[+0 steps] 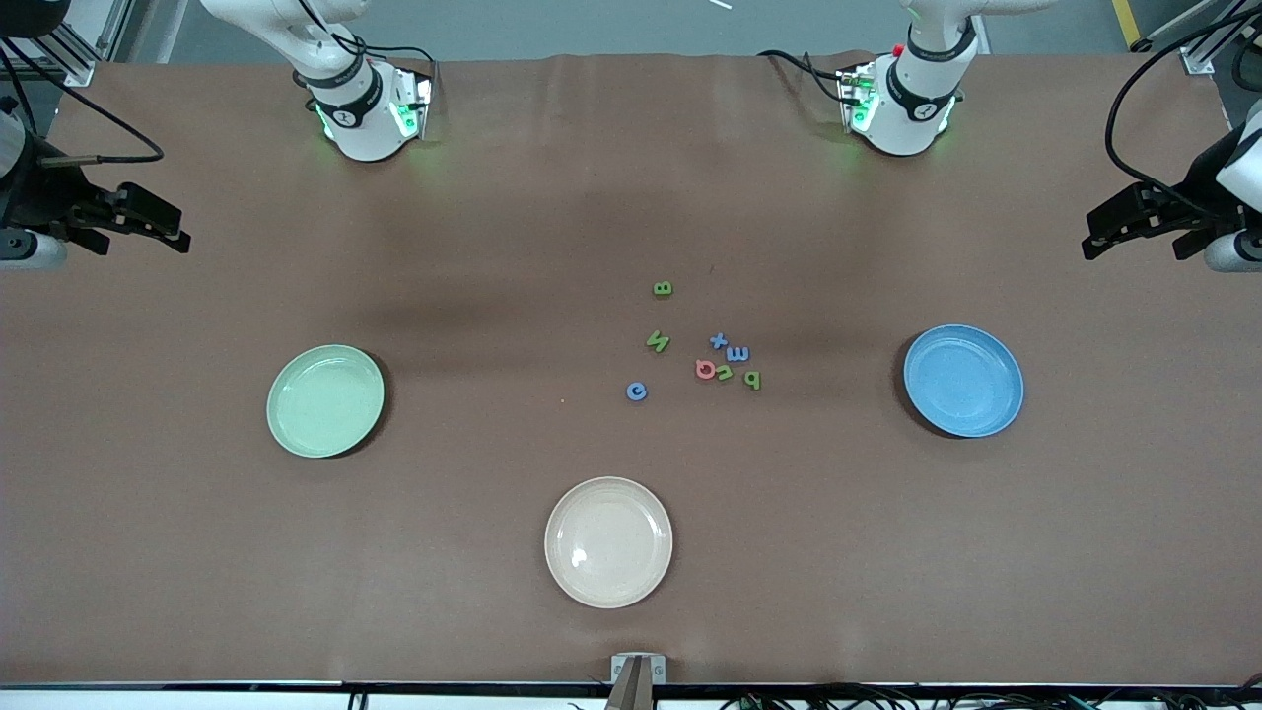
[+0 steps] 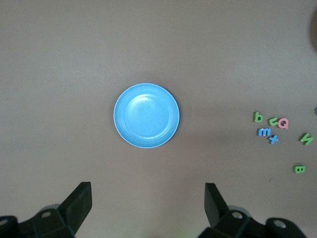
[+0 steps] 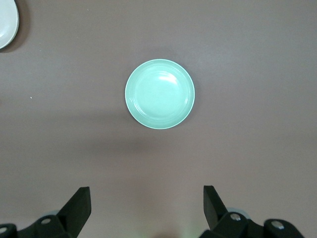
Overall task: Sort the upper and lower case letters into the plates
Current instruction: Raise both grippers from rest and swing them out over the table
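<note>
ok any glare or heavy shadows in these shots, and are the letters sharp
Front view: soft shadow bands cross the table; a glare spot sits on the cream plate; the letters are tiny but legible. Left wrist view: mild sheen on the blue plate, letters readable. Right wrist view: even light, faint sheen on the mint plate.

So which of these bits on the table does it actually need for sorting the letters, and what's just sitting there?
Needed:
- letters, eight small foam pieces scattered mid-table
- mint green plate
- blue plate

Just lying about:
- cream plate, nearest the front camera, nothing in it
</note>
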Action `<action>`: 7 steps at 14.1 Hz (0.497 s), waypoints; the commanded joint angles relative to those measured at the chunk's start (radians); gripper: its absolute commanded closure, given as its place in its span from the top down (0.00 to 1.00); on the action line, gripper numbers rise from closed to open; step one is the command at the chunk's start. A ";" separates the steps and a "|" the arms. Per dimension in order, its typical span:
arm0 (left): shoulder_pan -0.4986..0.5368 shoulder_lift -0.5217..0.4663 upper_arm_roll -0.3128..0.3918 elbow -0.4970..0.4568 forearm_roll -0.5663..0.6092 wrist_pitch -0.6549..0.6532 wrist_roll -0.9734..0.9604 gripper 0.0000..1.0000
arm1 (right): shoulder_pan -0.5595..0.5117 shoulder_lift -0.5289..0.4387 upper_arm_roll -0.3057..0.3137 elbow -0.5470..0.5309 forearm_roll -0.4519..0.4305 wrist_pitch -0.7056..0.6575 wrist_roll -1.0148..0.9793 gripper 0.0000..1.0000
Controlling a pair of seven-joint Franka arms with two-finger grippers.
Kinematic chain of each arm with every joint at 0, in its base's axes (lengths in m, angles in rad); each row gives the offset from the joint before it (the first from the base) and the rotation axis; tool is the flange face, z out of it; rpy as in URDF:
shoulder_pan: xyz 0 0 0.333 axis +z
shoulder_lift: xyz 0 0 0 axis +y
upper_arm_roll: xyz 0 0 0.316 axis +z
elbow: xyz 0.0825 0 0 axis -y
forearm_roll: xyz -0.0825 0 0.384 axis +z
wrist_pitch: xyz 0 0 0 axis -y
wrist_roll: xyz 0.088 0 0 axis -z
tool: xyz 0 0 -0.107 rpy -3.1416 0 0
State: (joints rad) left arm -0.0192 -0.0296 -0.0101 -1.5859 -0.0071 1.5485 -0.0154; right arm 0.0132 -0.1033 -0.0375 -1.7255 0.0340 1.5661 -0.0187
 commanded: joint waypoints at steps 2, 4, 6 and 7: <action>0.002 -0.003 0.002 0.012 -0.025 -0.016 0.009 1.00 | 0.014 -0.027 -0.009 -0.029 -0.011 0.008 0.006 1.00; 0.004 0.000 0.002 0.012 -0.025 -0.016 0.009 1.00 | 0.017 -0.026 -0.009 -0.029 -0.026 0.011 0.006 1.00; 0.005 0.013 0.002 0.012 -0.025 -0.013 0.014 1.00 | 0.016 -0.026 -0.009 -0.029 -0.026 0.008 0.009 1.00; 0.005 0.026 0.002 0.012 -0.033 -0.013 0.021 1.00 | 0.016 -0.026 -0.009 -0.029 -0.026 0.005 0.011 1.00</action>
State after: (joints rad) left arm -0.0188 -0.0259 -0.0098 -1.5864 -0.0072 1.5484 -0.0154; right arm 0.0132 -0.1033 -0.0373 -1.7256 0.0242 1.5663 -0.0189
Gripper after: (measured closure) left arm 0.000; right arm 0.000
